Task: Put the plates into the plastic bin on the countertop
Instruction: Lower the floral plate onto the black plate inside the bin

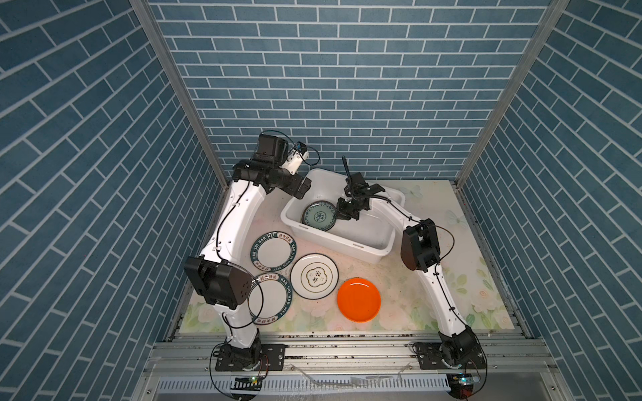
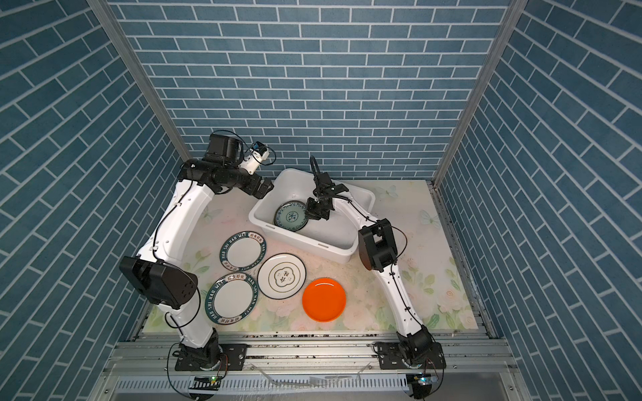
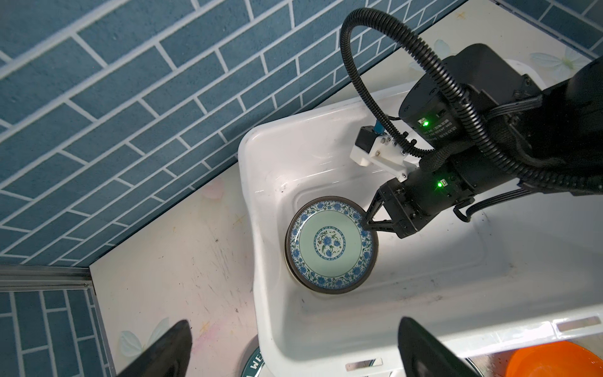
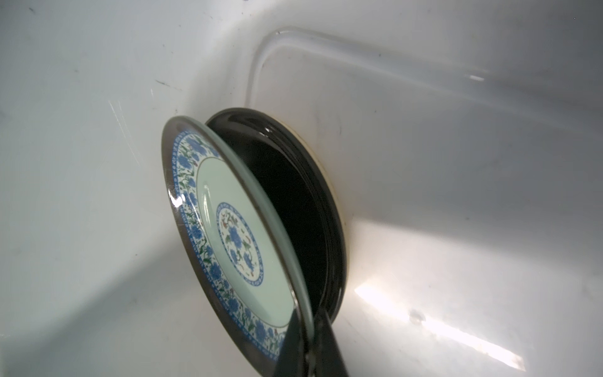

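White-and-green first: 2 plates with dark-green lettered rims sit at the left of the countertop (image 1: 417, 302), one (image 1: 273, 250) behind the other (image 1: 271, 299). Both lie flat, and the near one is partly under the left arm's elbow.

The left gripper (image 1: 301, 187) hangs above the left end of the plastic bin (image 1: 347, 248). Its fingers (image 3: 169, 352) are spread wide with nothing between them.

Next right is 1 white plate with a gold motif (image 1: 314, 276), flat on the counter and just beside both lettered plates.

3 plates are in the bin, stacked at its left end. On top is the blue-green patterned plate (image 3: 329, 244), which has a pale green centre, a blue floral medallion, a blue flower band and a dark rim. It is tilted, with the gripped edge raised and the opposite edge down by the black plate (image 4: 293, 196) under it. Below that only a sliver of cream rim (image 4: 326, 171) shows, so I can't tell its pattern.

The right gripper (image 3: 366, 225) reaches into the bin with its fingers pinched on the right edge of the blue-green plate's rim.

Rightmost is 1 plain orange plate (image 1: 359, 299), flat on the counter in front of the bin and apart from it.

Count: 7 plates, 4 on the counter and 3 in the bin.
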Controlling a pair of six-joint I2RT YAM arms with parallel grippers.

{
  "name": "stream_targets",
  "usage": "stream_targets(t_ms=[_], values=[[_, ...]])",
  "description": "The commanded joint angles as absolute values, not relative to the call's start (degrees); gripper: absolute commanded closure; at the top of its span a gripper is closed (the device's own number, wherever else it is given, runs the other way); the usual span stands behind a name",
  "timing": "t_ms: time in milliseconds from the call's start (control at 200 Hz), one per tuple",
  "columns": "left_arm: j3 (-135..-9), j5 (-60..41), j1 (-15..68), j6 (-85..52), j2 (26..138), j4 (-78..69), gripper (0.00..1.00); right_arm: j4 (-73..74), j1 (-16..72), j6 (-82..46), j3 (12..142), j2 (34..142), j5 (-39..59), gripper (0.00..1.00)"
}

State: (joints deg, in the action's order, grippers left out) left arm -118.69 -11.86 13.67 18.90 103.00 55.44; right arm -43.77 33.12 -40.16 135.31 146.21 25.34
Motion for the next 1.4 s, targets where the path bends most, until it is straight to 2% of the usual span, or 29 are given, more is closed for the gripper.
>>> stream_targets(t_ms=[0, 825, 1390], values=[[-119.5, -12.5, 13.1, 18.6, 103.6, 56.2, 0.00, -45.4, 33.4, -40.3, 137.8, 147.4, 27.0, 0.97], [-119.2, -13.7, 12.3, 17.8, 103.7, 55.9, 0.00, -47.4, 33.4, -40.3, 138.4, 147.8, 25.8, 0.80], [-120.6, -13.4, 12.1, 18.4, 104.7, 57.3, 0.01, -49.0, 33.4, -39.6, 138.6, 146.4, 22.9, 0.77]])
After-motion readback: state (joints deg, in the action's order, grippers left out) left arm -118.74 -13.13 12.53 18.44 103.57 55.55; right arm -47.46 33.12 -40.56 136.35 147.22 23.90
